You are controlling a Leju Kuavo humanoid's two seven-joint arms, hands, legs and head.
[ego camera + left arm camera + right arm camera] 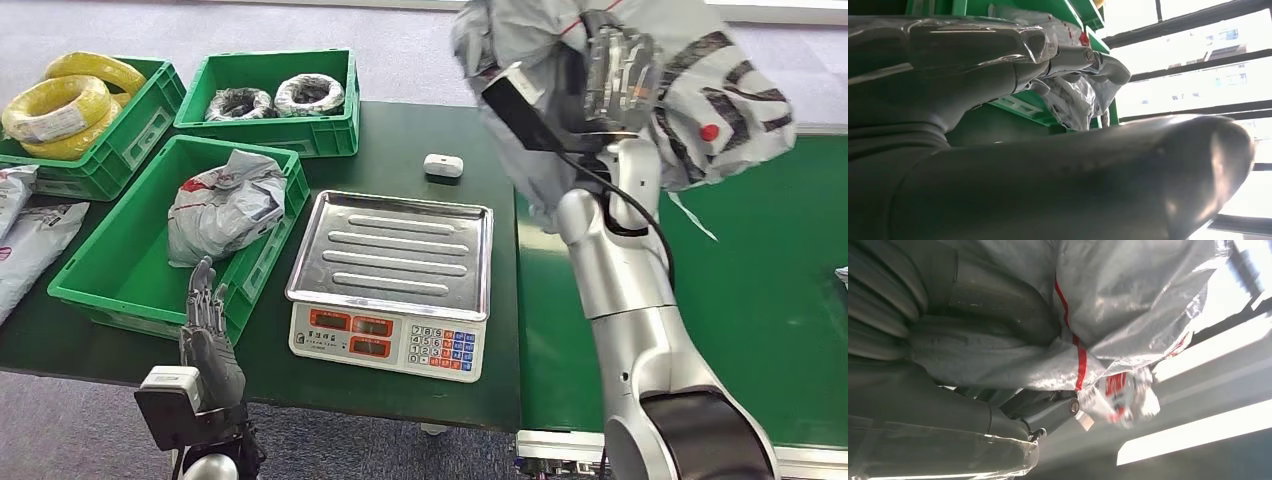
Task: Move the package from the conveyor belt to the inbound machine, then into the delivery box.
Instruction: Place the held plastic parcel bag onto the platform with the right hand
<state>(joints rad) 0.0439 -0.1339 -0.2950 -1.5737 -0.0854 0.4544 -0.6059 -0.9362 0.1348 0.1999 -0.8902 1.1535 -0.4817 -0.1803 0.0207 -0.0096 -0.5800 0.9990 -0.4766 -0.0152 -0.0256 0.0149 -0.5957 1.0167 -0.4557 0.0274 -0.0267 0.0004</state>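
Observation:
High above the green conveyor belt (760,300), my right hand (620,75) grips a grey plastic package (720,110) with black stripes and a red dot. In the right wrist view the package (1128,300) is crumpled grey film with a red stripe, pressed against my fingers (998,300). The scale (390,285) with its empty steel tray sits on the dark table left of the belt. A green bin (110,270) left of the scale holds another grey package (225,205). My left hand (207,335) stands upright at the bin's front corner, fingers straight, holding nothing; the left wrist view shows it (1048,165) beside that bin's package (1073,100).
Two more green bins stand at the back: one with yellow cable coils (65,105), one with black-and-white coils (270,98). A small white device (443,165) lies behind the scale. Grey mailers (25,240) lie at the far left edge.

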